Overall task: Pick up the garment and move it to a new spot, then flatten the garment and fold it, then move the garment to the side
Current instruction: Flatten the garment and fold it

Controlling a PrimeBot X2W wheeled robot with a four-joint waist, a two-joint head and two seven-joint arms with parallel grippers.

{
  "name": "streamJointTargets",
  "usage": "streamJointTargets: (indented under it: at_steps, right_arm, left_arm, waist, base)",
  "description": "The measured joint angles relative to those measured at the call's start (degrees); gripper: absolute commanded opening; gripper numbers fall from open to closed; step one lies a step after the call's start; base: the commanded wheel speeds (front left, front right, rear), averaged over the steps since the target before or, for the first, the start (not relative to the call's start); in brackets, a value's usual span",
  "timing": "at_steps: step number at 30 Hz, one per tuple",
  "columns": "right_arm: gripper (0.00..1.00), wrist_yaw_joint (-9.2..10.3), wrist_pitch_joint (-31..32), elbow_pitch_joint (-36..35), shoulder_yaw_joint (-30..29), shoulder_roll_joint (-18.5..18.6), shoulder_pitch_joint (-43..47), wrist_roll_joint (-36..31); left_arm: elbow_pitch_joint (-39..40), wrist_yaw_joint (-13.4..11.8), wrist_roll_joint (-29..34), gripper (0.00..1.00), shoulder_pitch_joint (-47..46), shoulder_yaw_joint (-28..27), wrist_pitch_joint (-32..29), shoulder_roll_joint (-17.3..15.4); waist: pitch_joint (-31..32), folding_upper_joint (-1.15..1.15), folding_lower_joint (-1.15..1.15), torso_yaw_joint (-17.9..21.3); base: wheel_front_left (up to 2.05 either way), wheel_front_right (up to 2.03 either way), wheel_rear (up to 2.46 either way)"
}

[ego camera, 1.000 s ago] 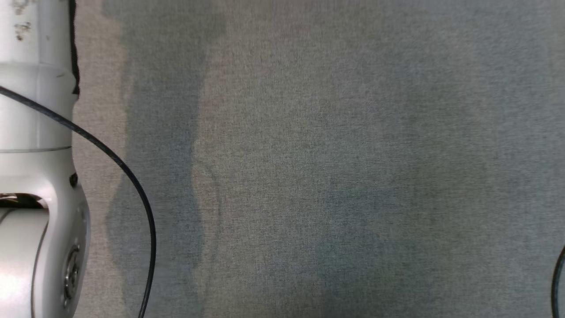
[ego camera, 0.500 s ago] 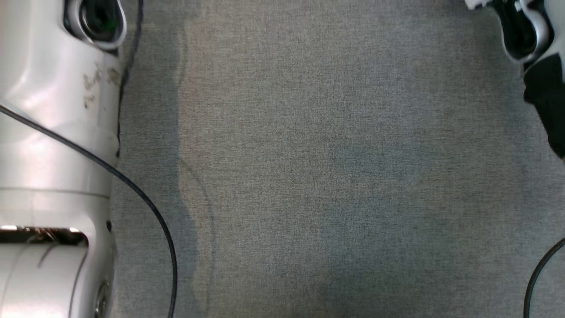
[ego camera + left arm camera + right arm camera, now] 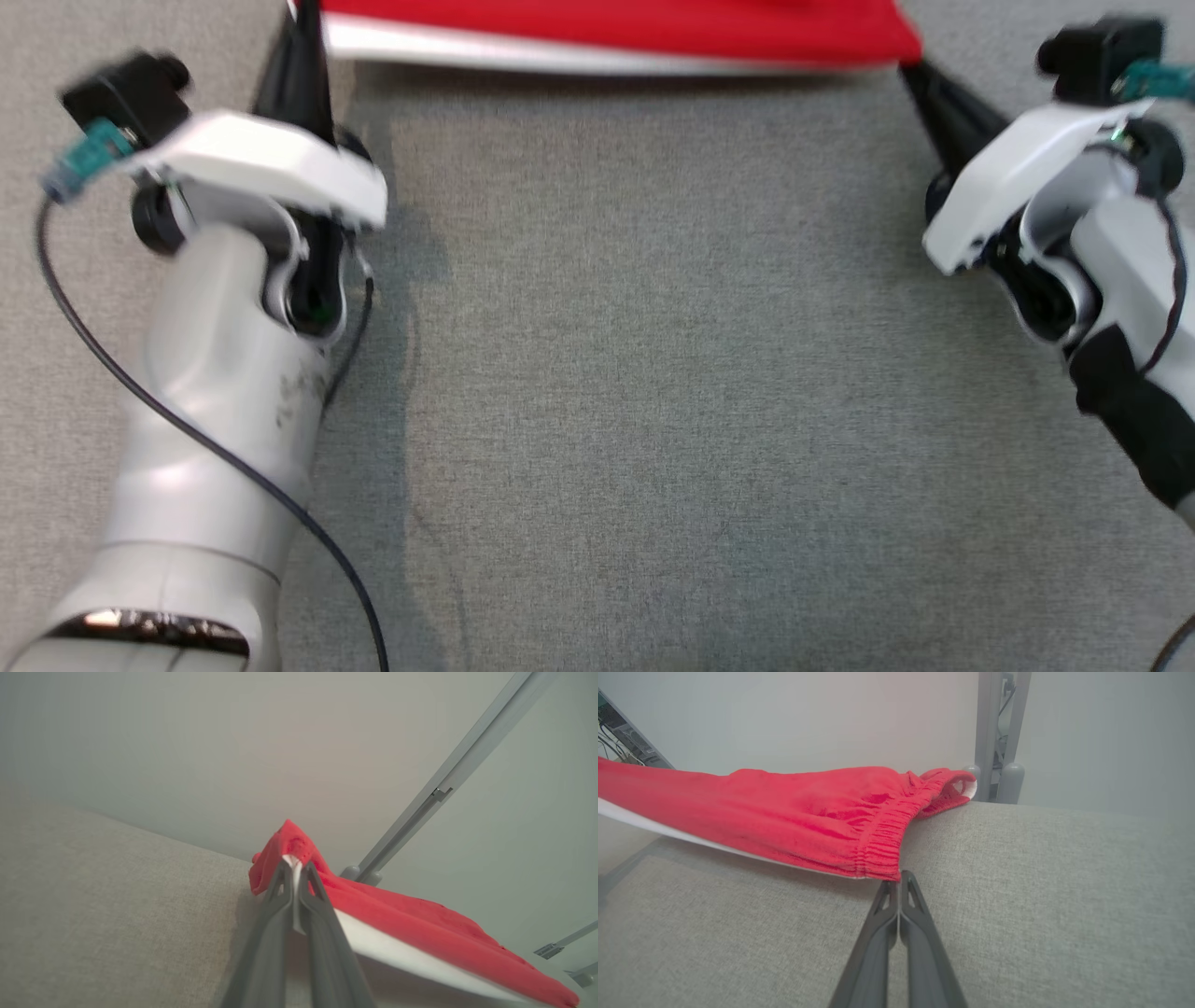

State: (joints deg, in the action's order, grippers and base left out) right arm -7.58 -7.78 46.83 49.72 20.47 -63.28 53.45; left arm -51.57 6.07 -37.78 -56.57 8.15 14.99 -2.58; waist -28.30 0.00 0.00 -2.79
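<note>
The garment (image 3: 616,23) is red with a white stripe along its near edge and stretches between my two grippers at the top of the head view. My left gripper (image 3: 301,23) is shut on its left corner. In the left wrist view the fingers (image 3: 293,877) pinch red and white cloth, and the garment (image 3: 420,924) trails away to the right. My right gripper (image 3: 910,70) is shut on the right corner. In the right wrist view its tips (image 3: 899,884) meet at the elastic waistband end of the garment (image 3: 784,812), which sags just above the surface.
A grey fabric surface (image 3: 653,373) spreads under both arms. A black cable (image 3: 187,429) loops along my left forearm. Grey metal frame posts (image 3: 987,732) stand at the far edge before a pale wall, and a slanted rail (image 3: 448,784) rises there too.
The head view has shifted: earlier it held the grey surface and my left forearm, now both grippers and the red garment's near edge appear at the top.
</note>
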Motion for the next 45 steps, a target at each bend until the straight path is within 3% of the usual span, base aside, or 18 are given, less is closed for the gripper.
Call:
streamJointTargets:
  at_steps: [12,19,29,45]
  right_arm:
    - [0.0,0.09,11.5,-5.15,7.0,5.5,7.66,12.46]
    - [0.0,0.09,13.45,-6.8,9.59,7.48,9.21,15.69]
    - [0.0,0.09,7.73,-8.53,11.36,8.71,12.61,18.05]
    - [0.0,0.09,-6.1,-9.54,11.11,9.9,19.15,16.38]
  left_arm:
    - [-8.44,0.43,6.77,0.0,9.2,5.97,0.05,-1.22]
    - [-11.66,0.79,8.9,0.0,11.69,9.34,0.09,-1.67]
    - [-10.34,1.08,6.92,0.0,13.6,9.82,0.1,-0.56]
    - [-6.75,0.34,6.39,0.0,19.54,9.27,0.1,-0.3]
  waist:
    - [8.89,0.0,0.0,0.33]
    - [12.86,0.0,0.0,-0.65]
    - [16.0,0.0,0.0,-2.64]
    - [19.06,0.0,0.0,-1.42]
  base:
    - [0.0,0.0,0.0]
    - [0.0,0.0,0.0]
    - [0.0,0.0,0.0]
    - [0.0,0.0,0.0]
